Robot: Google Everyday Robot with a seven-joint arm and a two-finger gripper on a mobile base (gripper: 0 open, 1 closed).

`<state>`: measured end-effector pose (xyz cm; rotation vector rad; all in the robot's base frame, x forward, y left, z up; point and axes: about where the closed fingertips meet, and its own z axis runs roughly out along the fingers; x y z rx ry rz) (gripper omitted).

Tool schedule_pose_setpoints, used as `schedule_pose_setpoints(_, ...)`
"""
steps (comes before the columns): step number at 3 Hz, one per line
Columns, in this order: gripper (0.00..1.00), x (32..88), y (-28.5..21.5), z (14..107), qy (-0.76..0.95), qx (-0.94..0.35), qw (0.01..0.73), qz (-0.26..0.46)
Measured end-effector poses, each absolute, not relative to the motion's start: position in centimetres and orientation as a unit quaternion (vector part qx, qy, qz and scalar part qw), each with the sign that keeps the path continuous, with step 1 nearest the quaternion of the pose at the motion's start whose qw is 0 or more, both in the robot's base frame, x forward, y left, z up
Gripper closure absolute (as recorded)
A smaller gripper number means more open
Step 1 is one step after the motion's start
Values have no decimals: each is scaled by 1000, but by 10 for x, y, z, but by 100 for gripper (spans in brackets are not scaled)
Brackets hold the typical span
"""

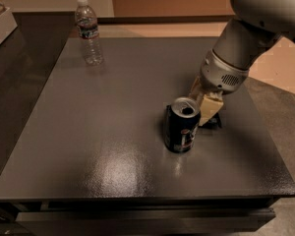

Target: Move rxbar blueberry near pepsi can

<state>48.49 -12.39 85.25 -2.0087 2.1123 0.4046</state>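
Pincer (pixel 207 113) over rxbar (pixel 213 124), nr can (pixel 181 128).

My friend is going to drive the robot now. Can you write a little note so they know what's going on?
Gripper: low over the table, just right of the pepsi can.
Pepsi can: upright, right of the table's middle.
Rxbar blueberry: only a small dark bit shows under the gripper, close beside the can; the rest is hidden.
Water bottle: upright at the far left corner, not part of the job.
Done: the bar looks already brought next to the can.
Left: probably just make sure the bar is lying on the table, then lift the arm away without bumping the can.
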Motion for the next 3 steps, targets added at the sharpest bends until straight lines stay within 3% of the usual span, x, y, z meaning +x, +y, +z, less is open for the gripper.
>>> schedule_pose_setpoints(1, 13, 486, -123, 853, 714, -679, 102, 135)
schedule_pose_setpoints(2, 0, 486, -122, 853, 714, -679, 104, 134)
schedule_pose_setpoints(3, 0, 486, -122, 853, 714, -679, 104, 134)
